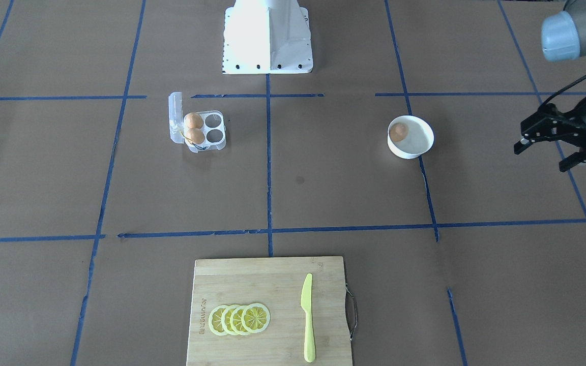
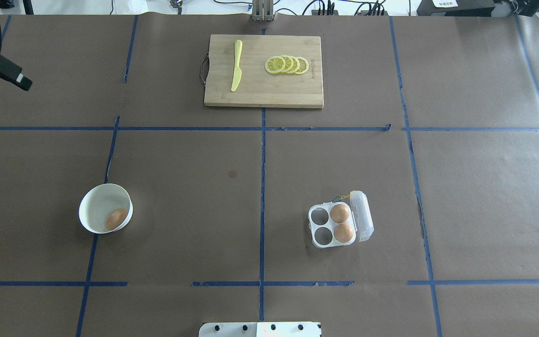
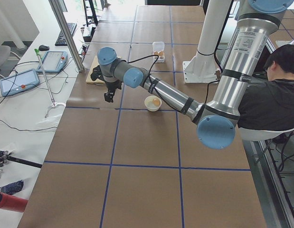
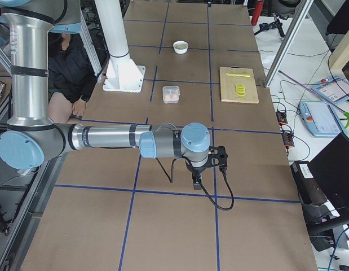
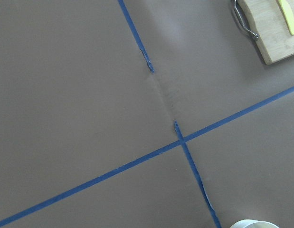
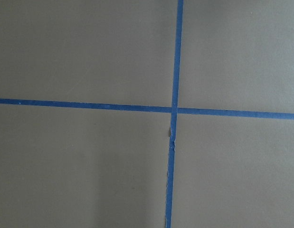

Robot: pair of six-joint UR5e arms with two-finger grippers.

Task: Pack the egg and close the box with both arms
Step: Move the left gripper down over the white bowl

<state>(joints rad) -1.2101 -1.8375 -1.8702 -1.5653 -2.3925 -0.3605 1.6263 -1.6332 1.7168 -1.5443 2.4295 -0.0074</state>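
One egg [image 2: 116, 218] against bowl [image 2: 95, 203] wall

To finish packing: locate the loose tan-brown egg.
Overhead view: the small tan-brown egg lies inside the round white bowl on the robot's left, opposite the clear egg box.

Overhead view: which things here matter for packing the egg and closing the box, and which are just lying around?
For the job: egg in the white bowl; clear box, already holding two eggs.
Lying about: cutting board; lemon slices; yellow knife.
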